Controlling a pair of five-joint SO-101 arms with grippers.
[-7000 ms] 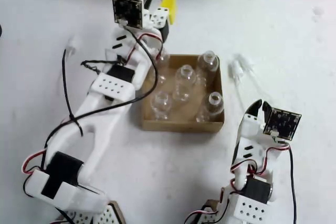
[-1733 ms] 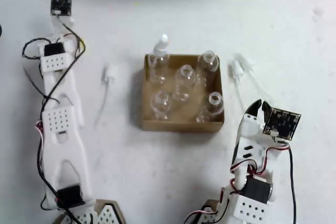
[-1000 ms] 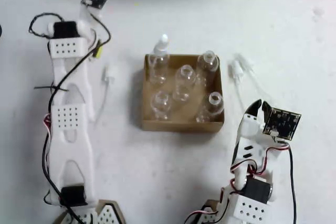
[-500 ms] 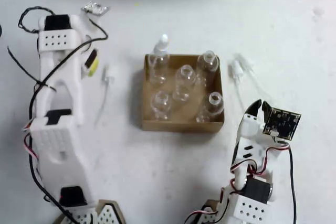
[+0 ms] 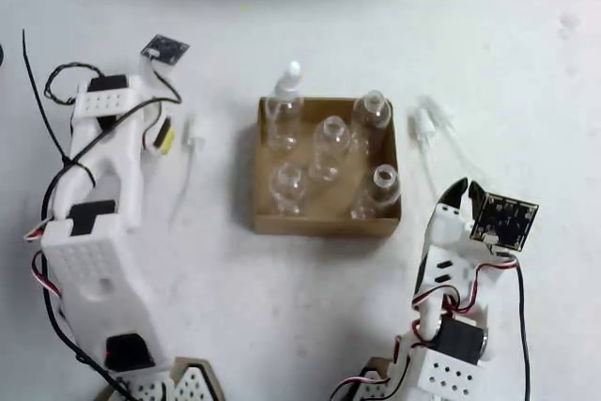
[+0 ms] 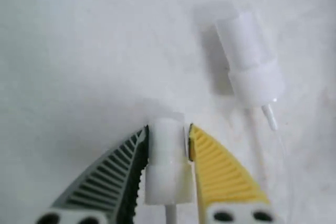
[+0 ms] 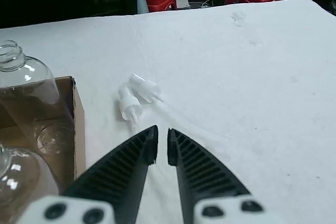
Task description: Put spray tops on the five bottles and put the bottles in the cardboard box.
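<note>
Your left gripper point(image 6: 167, 132) is gripping a white spray top point(image 6: 167, 174) near the left edge of the table point(image 5: 310, 307).
Its grey and yellow fingers point(image 6: 220, 171) are clenching that top from both sides, and a second loose top point(image 6: 247, 61) is lying just beside it. The cardboard box point(image 5: 324, 225) is sitting mid-table, holding five clear bottles point(image 5: 331, 138) upright. The capped bottle point(image 5: 282, 117) in its far-left corner is wearing a spray top; the other four are standing open-necked. Two more tops point(image 7: 127, 104) are lying by the box's right side. Your right gripper point(image 7: 162, 139) is sitting toward the table's front-right, fingers point(image 7: 194, 161) drawn nearly together on nothing.
</note>
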